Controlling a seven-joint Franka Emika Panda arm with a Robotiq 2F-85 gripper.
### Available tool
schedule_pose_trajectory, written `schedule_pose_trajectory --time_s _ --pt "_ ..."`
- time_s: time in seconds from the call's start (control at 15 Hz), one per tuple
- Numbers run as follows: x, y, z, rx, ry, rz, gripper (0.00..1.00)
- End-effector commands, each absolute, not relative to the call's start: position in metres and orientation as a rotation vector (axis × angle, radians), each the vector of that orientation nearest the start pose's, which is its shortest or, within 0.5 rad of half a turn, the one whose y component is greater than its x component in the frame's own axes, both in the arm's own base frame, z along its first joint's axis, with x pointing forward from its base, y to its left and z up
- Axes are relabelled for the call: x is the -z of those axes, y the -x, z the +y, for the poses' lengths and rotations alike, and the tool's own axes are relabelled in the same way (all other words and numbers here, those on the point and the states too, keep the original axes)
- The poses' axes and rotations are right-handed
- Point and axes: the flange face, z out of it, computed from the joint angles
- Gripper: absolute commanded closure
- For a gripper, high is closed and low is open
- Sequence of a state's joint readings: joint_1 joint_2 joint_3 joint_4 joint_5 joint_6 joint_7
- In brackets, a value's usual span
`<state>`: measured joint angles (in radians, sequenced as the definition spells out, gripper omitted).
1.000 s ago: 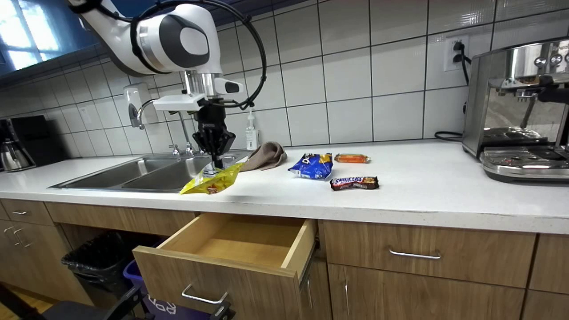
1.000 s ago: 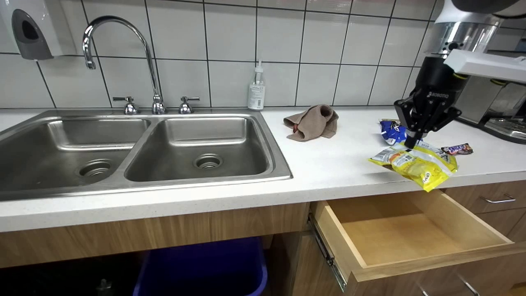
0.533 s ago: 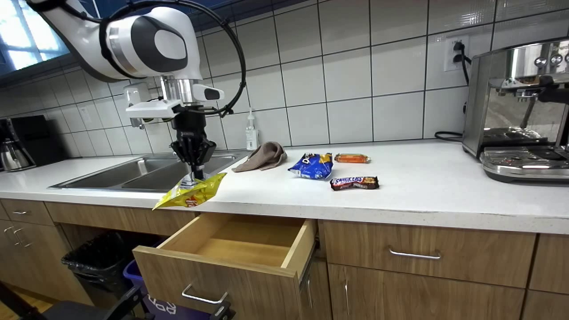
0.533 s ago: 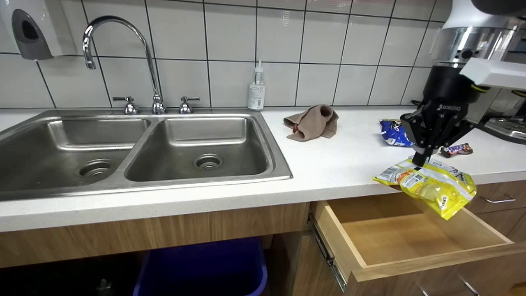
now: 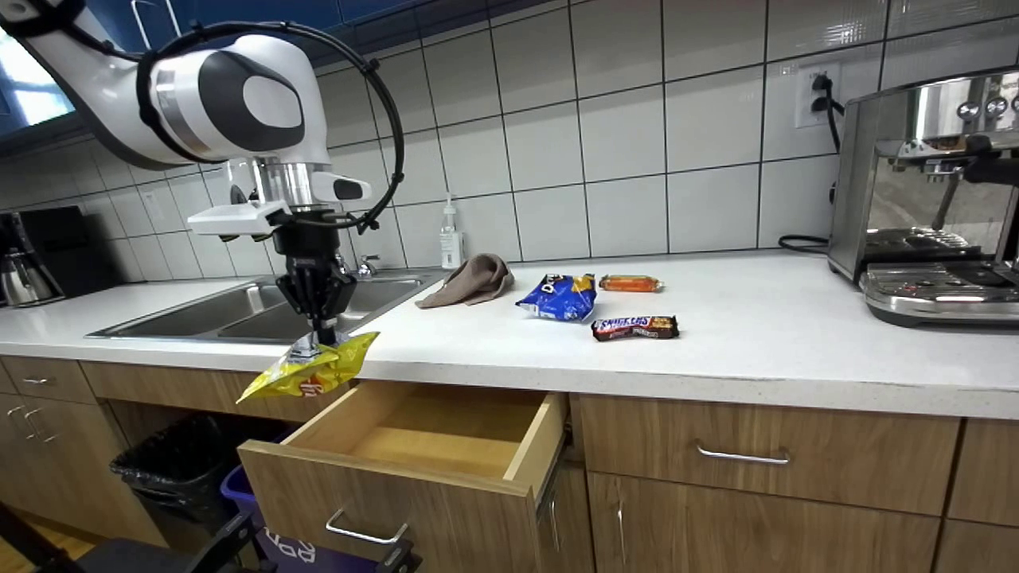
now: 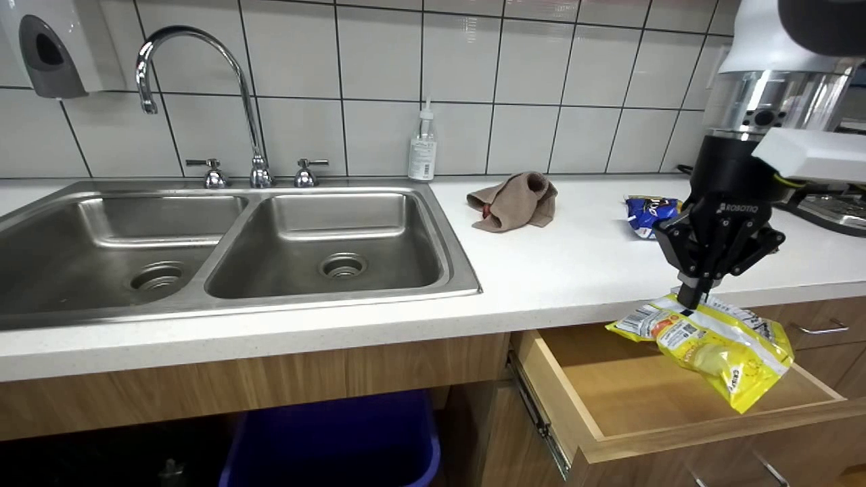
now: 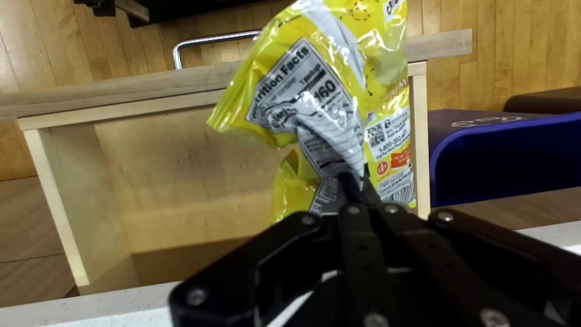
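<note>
A black Robotiq gripper (image 6: 691, 297), pointed downward, clamps a fold of a yellow snack bag (image 6: 720, 362) in tightly closed jaws, the bag hanging tilted past the front edge of a white countertop (image 6: 568, 270), above an open wooden drawer (image 6: 629, 396). In the wrist view, the bag's white Nutrition Facts panel (image 7: 302, 84) bunches toward the grip. On the countertop behind, a blue snack bag (image 5: 557, 298) lies just beside an orange-wrapped packet (image 5: 630, 283), with a Snickers bar (image 5: 634, 328) near both, in an exterior view. A crumpled brown cloth (image 6: 517, 203) rests between the blue snack bag and a double-basin steel sink (image 6: 226, 253), fitted with a chrome faucet (image 6: 261, 172), while a clear pump bottle (image 6: 423, 152) stands upright near the tiled wall (image 6: 379, 54). A steel espresso machine (image 5: 911, 203) sits farther along the counter, well apart from the sink. Underneath, a blue bin (image 6: 338, 439) stands near the drawer in both exterior views, next to a black-lined trash can (image 5: 163, 489).
</note>
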<state>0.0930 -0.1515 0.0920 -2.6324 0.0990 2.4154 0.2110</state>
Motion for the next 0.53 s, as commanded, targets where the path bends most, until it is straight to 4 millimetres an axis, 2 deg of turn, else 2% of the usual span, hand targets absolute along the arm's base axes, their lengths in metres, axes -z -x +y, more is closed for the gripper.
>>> schedule_pose_trajectory --time_s 0.0,0.47 --pt "-0.291 -0.403 0.087 -0.074 3.104 0.220 1.00" --pt "-0.270 -0.413 0.096 -0.071 3.103 0.319 1.00"
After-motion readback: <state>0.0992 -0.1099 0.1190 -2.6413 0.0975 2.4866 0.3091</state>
